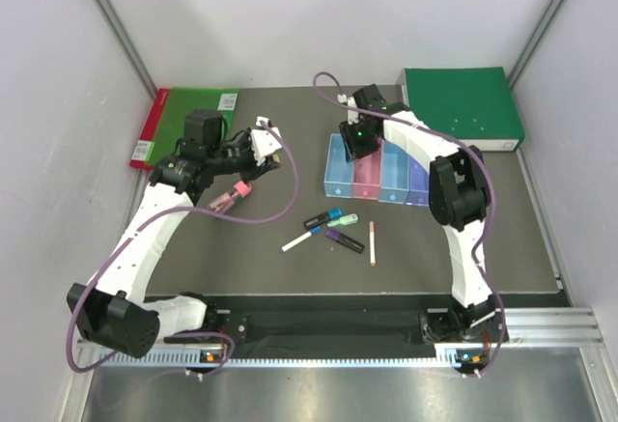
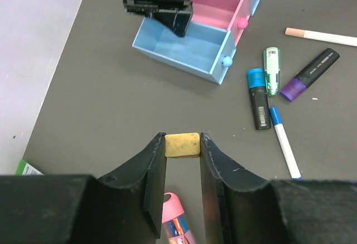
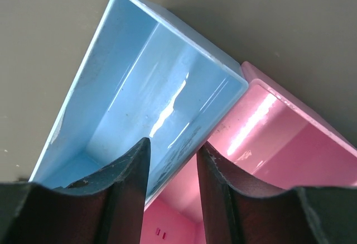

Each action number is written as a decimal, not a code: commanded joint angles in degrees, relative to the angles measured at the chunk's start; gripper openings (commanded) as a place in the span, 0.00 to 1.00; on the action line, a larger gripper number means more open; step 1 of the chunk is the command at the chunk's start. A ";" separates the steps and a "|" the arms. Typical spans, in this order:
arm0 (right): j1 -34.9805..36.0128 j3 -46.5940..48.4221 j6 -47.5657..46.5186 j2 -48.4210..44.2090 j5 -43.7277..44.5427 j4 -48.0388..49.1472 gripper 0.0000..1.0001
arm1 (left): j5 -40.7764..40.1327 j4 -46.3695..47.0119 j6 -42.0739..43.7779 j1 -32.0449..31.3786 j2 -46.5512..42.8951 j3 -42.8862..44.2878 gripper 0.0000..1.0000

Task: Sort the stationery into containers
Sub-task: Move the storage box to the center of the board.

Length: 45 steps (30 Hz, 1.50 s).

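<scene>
A yellow eraser (image 2: 182, 144) is clamped in the left gripper (image 2: 182, 146). The wall shared by the light blue bin (image 3: 128, 87) and the pink bin (image 3: 279, 143) is pinched by the right gripper (image 3: 173, 160). Pens (image 1: 333, 229) are seen at six o'clock of the bins.

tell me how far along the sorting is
Nothing looks sorted yet: the light blue bin and pink bin show empty. In hand: the left end effector grips a yellow eraser; the right end effector straddles the wall between those bins. Left: five pens and a pink capped piece lie on the table.

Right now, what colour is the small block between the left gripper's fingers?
Yellow: the small block, clearest in the left wrist view.
</scene>
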 commanded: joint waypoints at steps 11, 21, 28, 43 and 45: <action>8.24 10.94 1.37 5.40 0.05 4.84 0.40 | 2.41 -0.01 -1.21 0.32 -4.49 -1.63 0.00; 11.32 14.11 2.94 9.09 0.58 6.78 0.40 | 2.59 -0.01 -1.82 0.32 -5.90 -2.60 0.00; 12.21 16.22 3.30 9.80 2.94 7.92 0.40 | 3.11 0.08 -2.00 0.32 -5.73 -2.60 0.00; 11.94 10.52 1.37 -1.45 5.93 6.78 0.80 | 3.20 -0.89 -1.65 0.32 -6.17 -2.34 0.00; 11.68 9.46 1.10 -4.34 6.64 6.69 0.80 | 3.11 -0.80 -1.91 0.32 -6.34 -2.34 0.00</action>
